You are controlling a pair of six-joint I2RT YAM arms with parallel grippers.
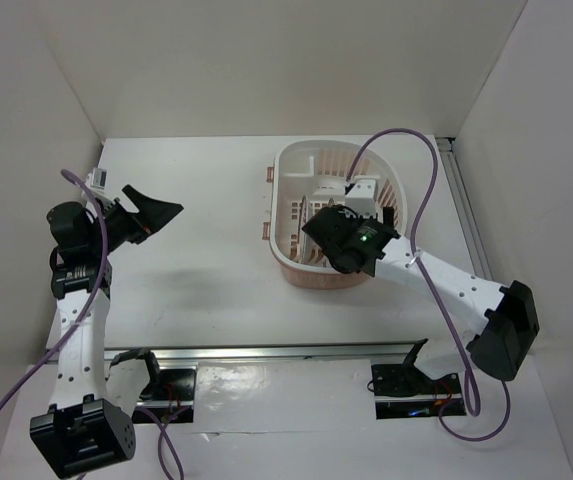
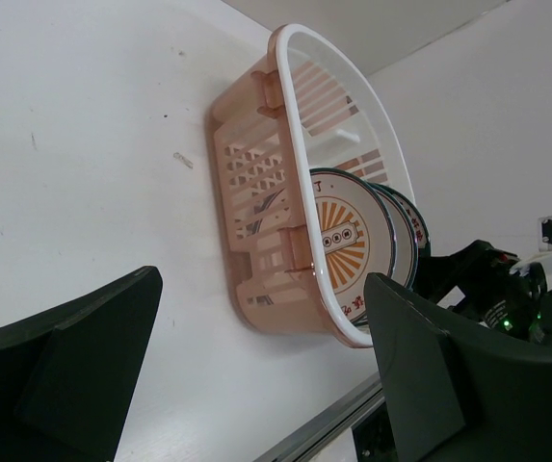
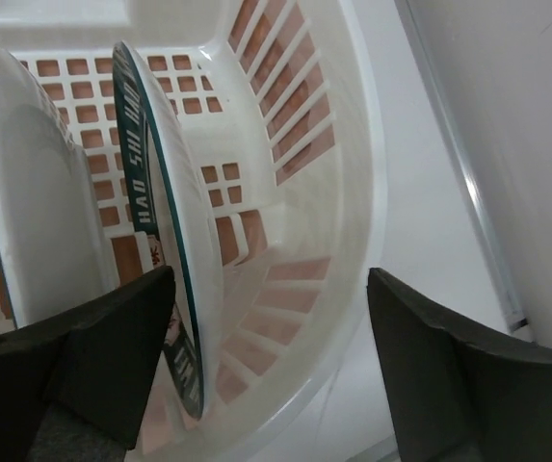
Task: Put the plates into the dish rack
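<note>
While the big oval pink-cream plastic dish rack (image 1: 288, 165) sat on the far right part of the flat white table (image 1: 206, 290), the top view showed the black left gripper (image 1: 156, 215) well away from it, up over the left side of the table. Its jaws were spread apart and held nothing. The black right gripper (image 1: 324, 222) was above the near side of the rack, and from this high up I could not tell how its jaws stood. From the left wrist, the rack looked tipped on its side only because the camera was turned. Small round white plates (image 2: 391, 221) stood on their edges inside it, close together, one behind the other. The front one was a plate with an orange sun pattern (image 2: 338, 241) in its middle. The two left fingers (image 2: 64, 375) were wide apart at the bottom, with bare table and part of the rack showing between them. From the right wrist, a plate with dark teal letters on its rim (image 3: 145, 164) stood upright in the rack, and another white plate (image 3: 35, 192) stood just beside it. The right fingers (image 3: 449, 375) were far apart and gripped nothing, and the teal plate's lower edge was right next to one of them.
</note>
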